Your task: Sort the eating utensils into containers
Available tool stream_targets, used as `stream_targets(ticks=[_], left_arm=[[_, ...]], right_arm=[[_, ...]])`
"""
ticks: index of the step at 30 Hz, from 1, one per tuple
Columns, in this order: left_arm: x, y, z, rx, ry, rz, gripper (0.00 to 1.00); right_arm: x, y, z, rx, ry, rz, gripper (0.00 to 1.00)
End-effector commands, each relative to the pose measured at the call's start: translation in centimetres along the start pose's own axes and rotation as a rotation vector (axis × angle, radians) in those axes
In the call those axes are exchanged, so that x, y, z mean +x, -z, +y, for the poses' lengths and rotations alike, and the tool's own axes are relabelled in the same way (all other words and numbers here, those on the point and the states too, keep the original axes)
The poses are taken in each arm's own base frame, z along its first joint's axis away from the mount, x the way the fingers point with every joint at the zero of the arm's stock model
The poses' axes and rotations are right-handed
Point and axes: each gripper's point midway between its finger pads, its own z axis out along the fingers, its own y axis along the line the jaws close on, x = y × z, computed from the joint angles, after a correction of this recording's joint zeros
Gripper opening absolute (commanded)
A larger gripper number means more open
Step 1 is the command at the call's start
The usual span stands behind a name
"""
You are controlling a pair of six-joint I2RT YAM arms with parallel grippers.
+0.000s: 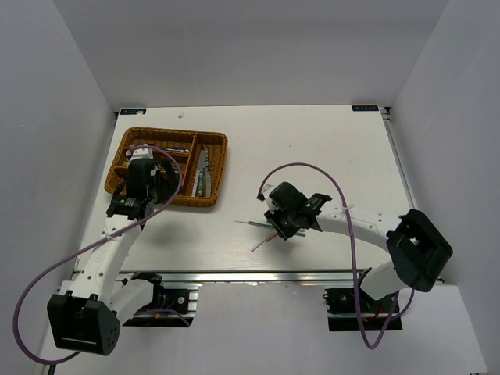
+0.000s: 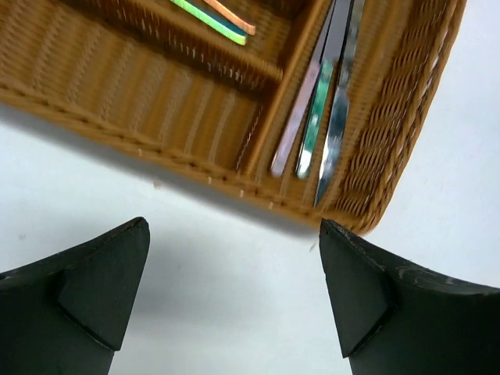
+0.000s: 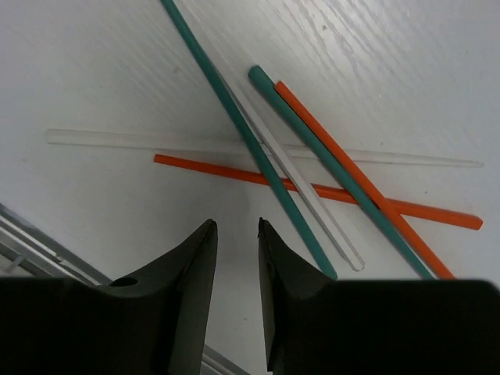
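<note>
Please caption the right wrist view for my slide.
Right gripper near crossed orange, teal and clear thin chopsticks on white table.

From above, my left arm hides the tray's near-left corner, and the chopsticks are mostly under my right hand, too small to count. On the left wrist camera the utensils run off the top edge. On the right wrist camera a teal chopstick does the same.
</note>
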Motion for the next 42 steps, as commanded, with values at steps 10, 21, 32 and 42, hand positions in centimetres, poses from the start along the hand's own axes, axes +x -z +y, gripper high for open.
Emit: stream_targets(ticks=[10,21,32,42], left_arm=[[0.7,0.8,-1.8,0.098,-0.056,-0.004,0.98],[0.9,0.6,-2.0,0.103,-0.062,0.006,0.98],[1.0,0.5,-2.0,0.1,-0.063,0.012,0.98],[0.0,0.9,-0.9,0.038,-0.041,-0.033,0.98]], right_arm=[[0.2,-2.3,-2.3,0.133,0.027,0.02,0.32],[0.3,-2.9,-2.2,0.124,0.039,0.025,0.22],[-1.0,-1.8,-1.9,0.109,0.033,-0.048,0.0],[-7.4,2.5,1.0,-0.046,0.081,-0.255,0.0]])
